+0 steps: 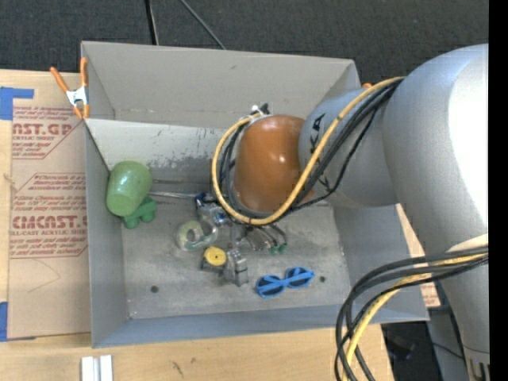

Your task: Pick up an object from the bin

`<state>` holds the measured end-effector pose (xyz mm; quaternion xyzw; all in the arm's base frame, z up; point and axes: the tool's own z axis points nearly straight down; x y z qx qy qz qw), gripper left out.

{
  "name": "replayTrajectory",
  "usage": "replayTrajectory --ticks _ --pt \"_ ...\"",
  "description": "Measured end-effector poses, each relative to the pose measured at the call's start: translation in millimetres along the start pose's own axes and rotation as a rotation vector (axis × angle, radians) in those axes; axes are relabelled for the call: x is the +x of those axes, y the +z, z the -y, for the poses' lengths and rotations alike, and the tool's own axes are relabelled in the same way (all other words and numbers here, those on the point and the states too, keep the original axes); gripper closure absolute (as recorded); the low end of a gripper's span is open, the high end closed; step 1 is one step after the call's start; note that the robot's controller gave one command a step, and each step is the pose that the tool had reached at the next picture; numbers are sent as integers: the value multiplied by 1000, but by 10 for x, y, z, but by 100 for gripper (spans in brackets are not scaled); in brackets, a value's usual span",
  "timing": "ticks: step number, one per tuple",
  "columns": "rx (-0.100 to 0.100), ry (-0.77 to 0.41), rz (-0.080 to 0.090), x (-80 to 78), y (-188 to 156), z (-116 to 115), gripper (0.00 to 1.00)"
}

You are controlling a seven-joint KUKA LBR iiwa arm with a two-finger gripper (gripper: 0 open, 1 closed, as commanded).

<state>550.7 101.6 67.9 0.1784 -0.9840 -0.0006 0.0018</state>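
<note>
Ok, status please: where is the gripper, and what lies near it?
Gripper low at bin centre, beside small yellow disc. Blue looped piece just right of it, pale round piece left. Green toy far left, clear of it.

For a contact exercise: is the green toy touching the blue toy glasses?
Apart: the camera view shows bare bin floor between the green toy and the blue toy glasses.

The grey metal bin (163, 288) has a scuffed, flat floor. On it, by the left wall, lies a green rounded plastic toy (129, 187). Near the middle sit a pale, clear round piece (189, 234) and, just beside it, a small yellow disc (213, 255). Toward the front right lies a blue looped plastic piece (284, 281).
</note>
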Motion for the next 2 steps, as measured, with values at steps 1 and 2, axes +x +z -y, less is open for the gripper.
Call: replayTrajectory --ticks 1,2 --pt "1 1 5 -17 -30 7 100" --pt "4 -650 8 26 -1365 -113 100"
